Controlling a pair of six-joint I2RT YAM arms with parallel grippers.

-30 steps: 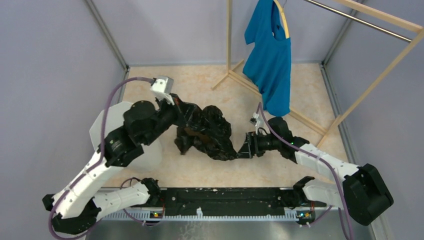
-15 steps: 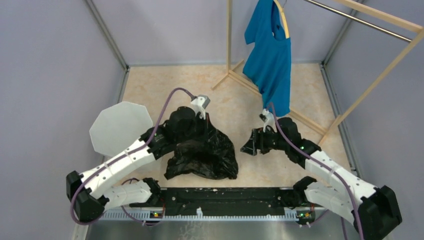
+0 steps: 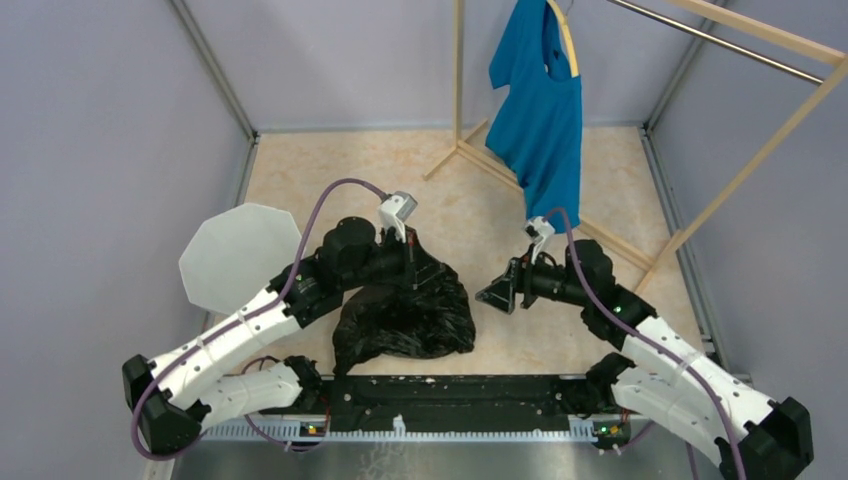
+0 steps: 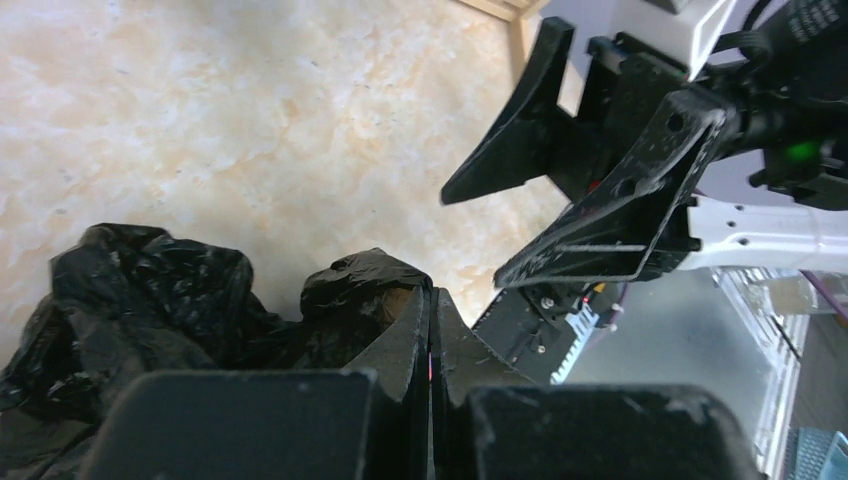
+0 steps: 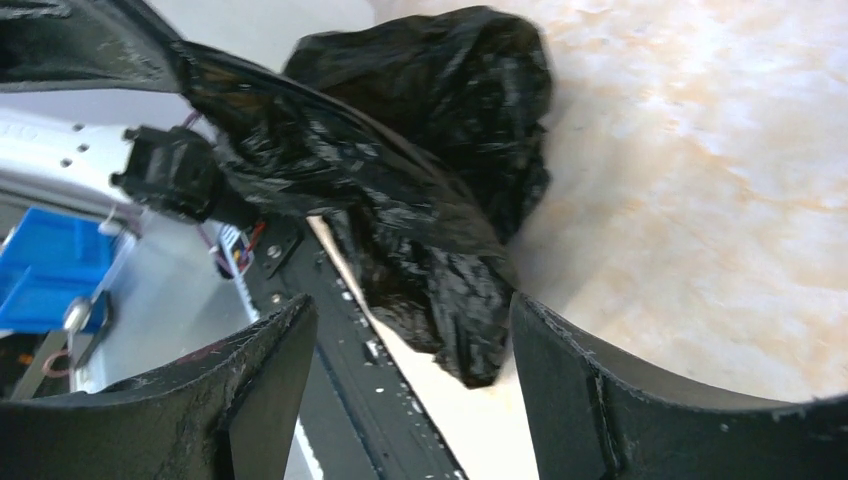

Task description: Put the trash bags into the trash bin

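Nothing readable here, honestly. I've gone through the top view and both wrist views, and there's no lettering, brand, label, number or sign that can be made out on anything.

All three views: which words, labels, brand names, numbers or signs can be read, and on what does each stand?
No text can be read in any view.
The black bag, the white bin and the blue T-shirt show no print.
The blue box at the edge of the right wrist view is blurred; no label can be made out.
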